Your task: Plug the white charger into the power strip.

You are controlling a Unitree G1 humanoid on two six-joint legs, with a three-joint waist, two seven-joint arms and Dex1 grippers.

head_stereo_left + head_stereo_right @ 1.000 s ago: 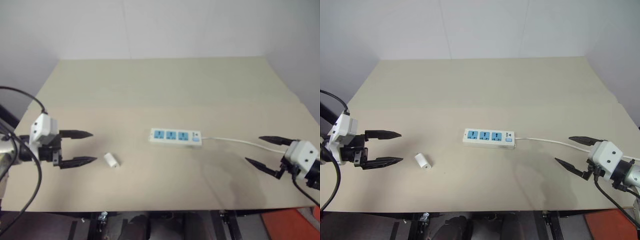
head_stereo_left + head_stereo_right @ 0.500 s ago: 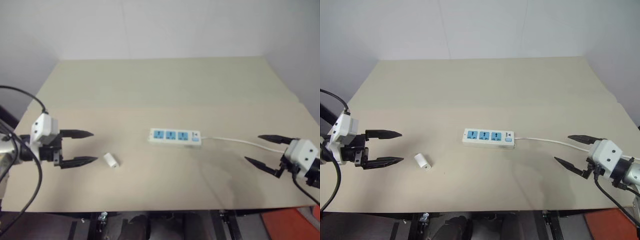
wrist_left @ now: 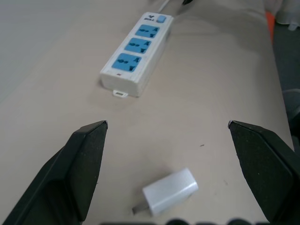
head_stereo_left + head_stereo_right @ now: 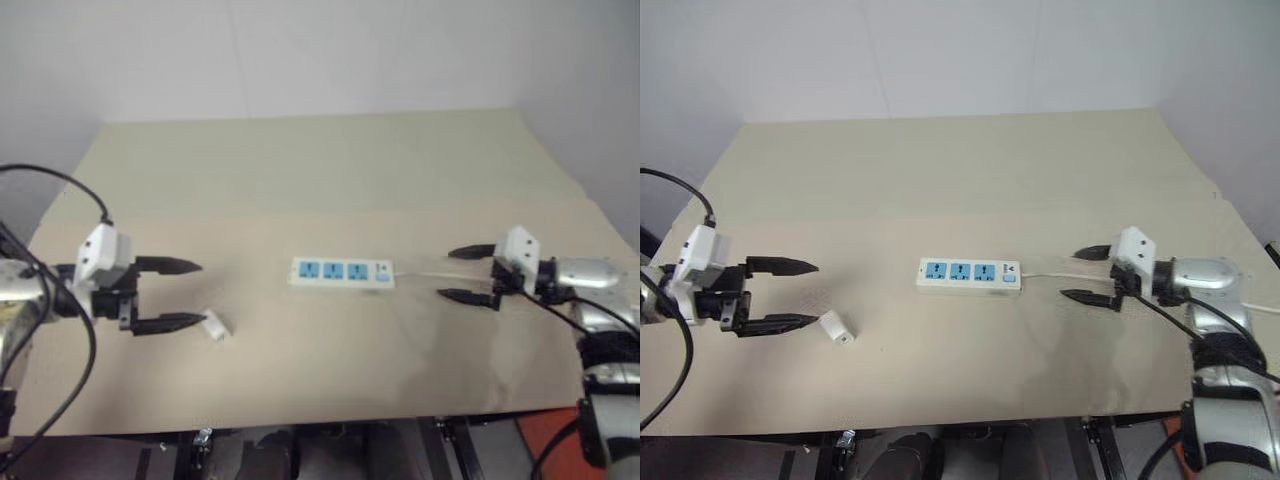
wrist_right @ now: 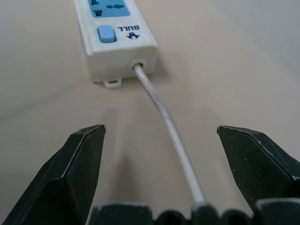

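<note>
While both arms worked toward the plugging job, the small white rounded plastic charger block (image 4: pixel 836 330) lay on its side on the beige matte tabletop (image 4: pixel 940 190), well apart from the long white rectangular power strip (image 4: pixel 969 274) at the table's middle. The left gripper (image 4: pixel 798 295), its two black fingers spread wide and empty, hovered with the charger just beside its lower fingertip; in the left wrist view the charger (image 3: pixel 169 191) sat low between the fingers (image 3: pixel 84 164), its metal pins pointing off to one side. That placing looked like the line-up for a pick, since the block has to be lifted before it can go into a socket.

The right gripper (image 4: pixel 1086 273) hung equally wide and empty over the thin white cord (image 5: pixel 166 126), which ran between its fingers to the switch end of the strip. It probably stood there to close on the cord and pull the strip by it, so the bar would turn.

Counted: one charger, one strip, three blue sockets (image 3: pixel 140 44), one small blue switch (image 5: pixel 106 33), one cord, two grippers with two fingers each.
</note>
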